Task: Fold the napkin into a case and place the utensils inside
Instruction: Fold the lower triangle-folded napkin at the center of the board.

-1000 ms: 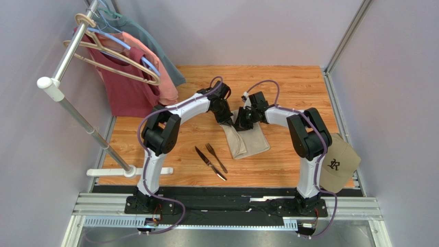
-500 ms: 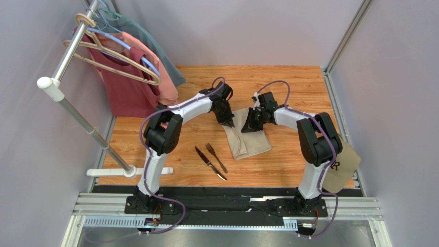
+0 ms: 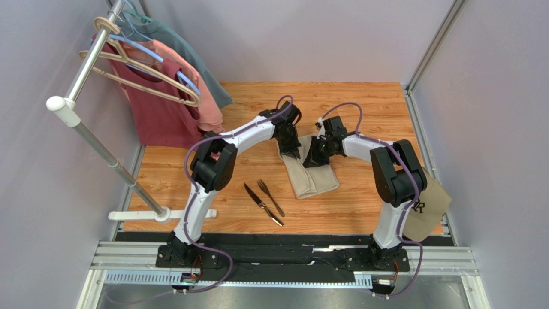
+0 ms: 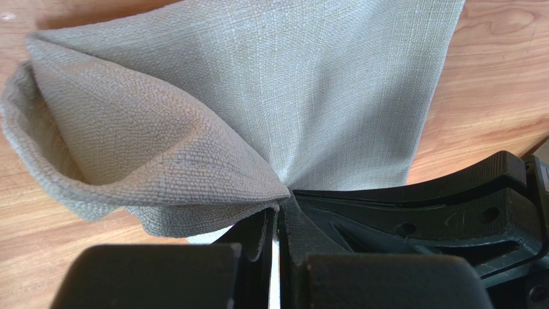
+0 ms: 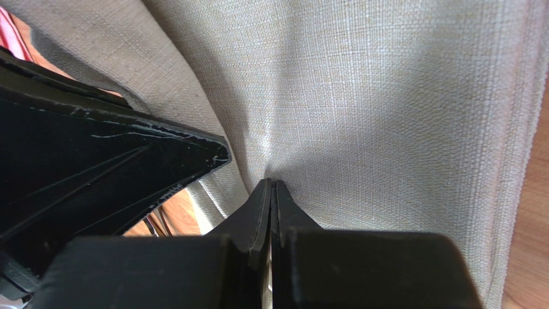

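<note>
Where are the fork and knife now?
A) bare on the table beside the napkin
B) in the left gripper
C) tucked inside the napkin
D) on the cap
A: the fork and knife lie on the wooden table, apart from the napkin, while the left gripper and right gripper are both shut on the napkin.

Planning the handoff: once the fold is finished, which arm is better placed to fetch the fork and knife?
Left, probably. The fork and knife lie beside the napkin on the side of the left gripper; the right gripper would have to cross the cloth. Both pinch the napkin now.
</note>
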